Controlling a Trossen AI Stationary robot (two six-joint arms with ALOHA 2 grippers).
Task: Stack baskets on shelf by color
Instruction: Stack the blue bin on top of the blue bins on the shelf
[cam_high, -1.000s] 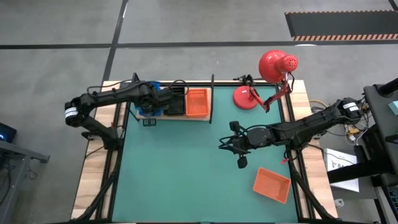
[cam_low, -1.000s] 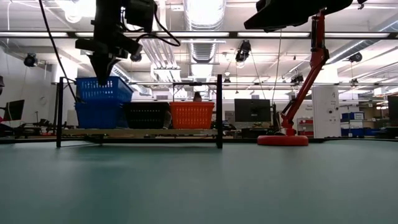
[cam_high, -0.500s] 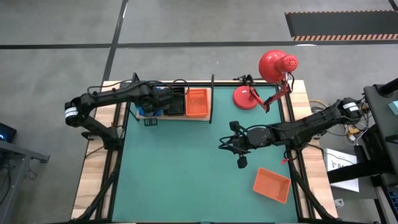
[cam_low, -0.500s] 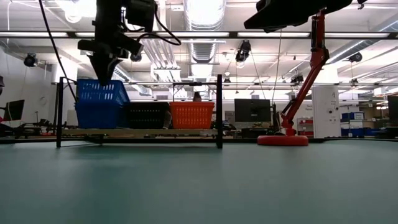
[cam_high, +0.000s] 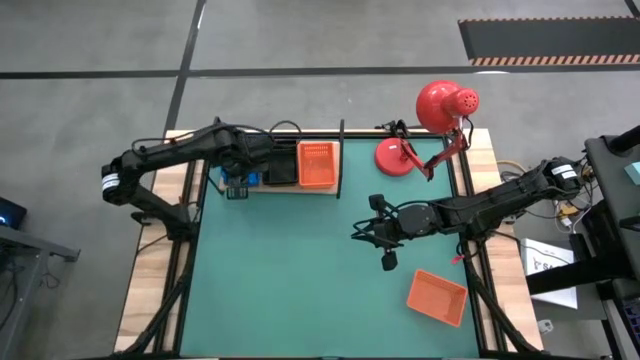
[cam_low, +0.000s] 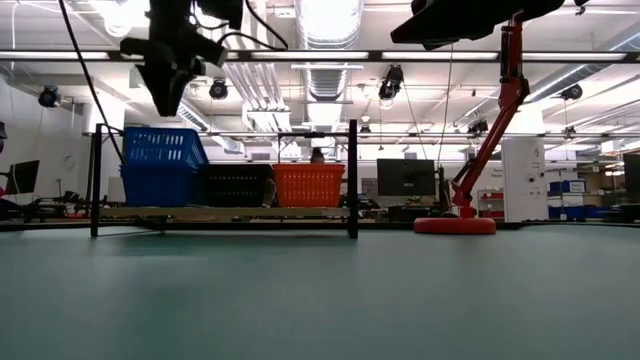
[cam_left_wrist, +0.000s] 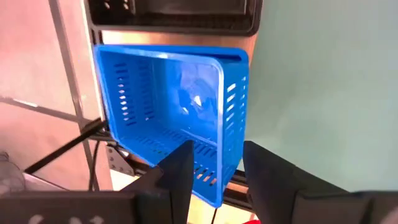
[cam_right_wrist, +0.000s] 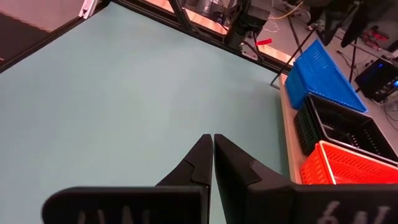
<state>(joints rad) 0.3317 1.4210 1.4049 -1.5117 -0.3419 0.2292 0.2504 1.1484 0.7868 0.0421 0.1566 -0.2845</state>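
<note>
Left pincer (cam_low: 167, 100) hangs in the upper left of the low view, directly above the blue baskets (cam_low: 160, 165) and clear of them — a gap shows between its tip and the upper rim. In the left wrist view its fingers (cam_left_wrist: 180, 168) stand spread, with the blue basket's near wall below and between them, nothing pinched.

The shelf (cam_high: 330, 190) lies in the upper centre-left of the high view, at the far edge of the green mat (cam_high: 300, 280). On it, three abreast in the low view: blue baskets at the left, stacked one on another; a black basket (cam_low: 236, 184) in the middle; an orange-red basket (cam_low: 309, 184) at the right.

A second orange-red basket, the loose basket (cam_high: 437, 297), lies tilted on the mat in the lower right of the high view, well apart from the shelf.

Right pincer (cam_high: 386, 262) sits right of centre over the mat, near the loose basket but not touching it. Its fingers (cam_right_wrist: 200, 163) are pressed together, empty.

A red desk lamp (cam_high: 430, 130) stands at the counter's upper right.
</note>
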